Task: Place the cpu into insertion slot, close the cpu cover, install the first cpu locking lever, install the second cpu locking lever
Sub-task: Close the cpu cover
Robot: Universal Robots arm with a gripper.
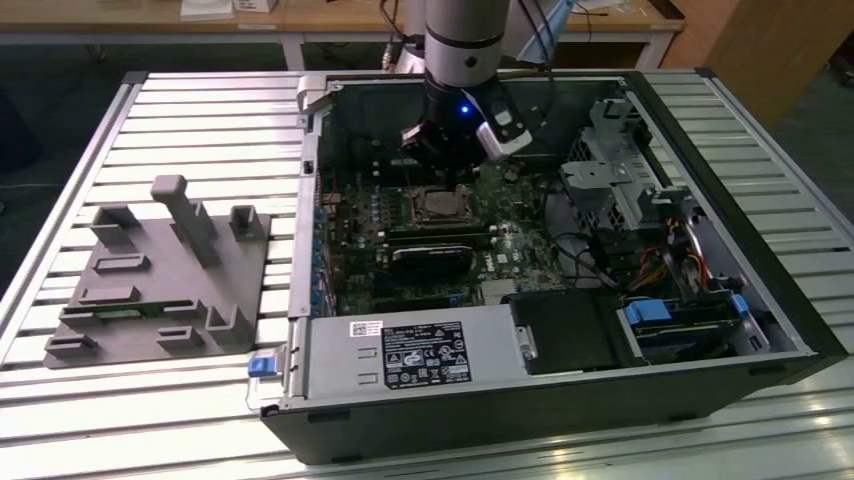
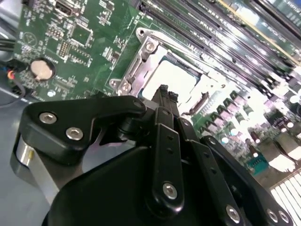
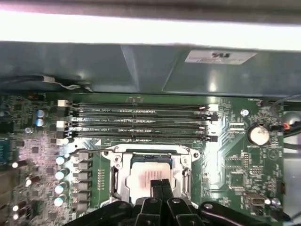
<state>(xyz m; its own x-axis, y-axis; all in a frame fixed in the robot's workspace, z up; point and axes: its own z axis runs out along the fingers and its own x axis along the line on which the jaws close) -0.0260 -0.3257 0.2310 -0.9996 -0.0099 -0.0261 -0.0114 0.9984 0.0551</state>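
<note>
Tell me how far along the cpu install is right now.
Done: the cpu sits in the insertion slot, and the cpu cover looks lowered around it. In hand: the gripper, fingers together, is over the cover's edge. Left: both locking levers; I cannot tell that either is latched.

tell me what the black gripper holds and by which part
Nothing is held. The black gripper is shut empty, its tips above the dull grey square cpu inside the silvery cover frame.
</note>
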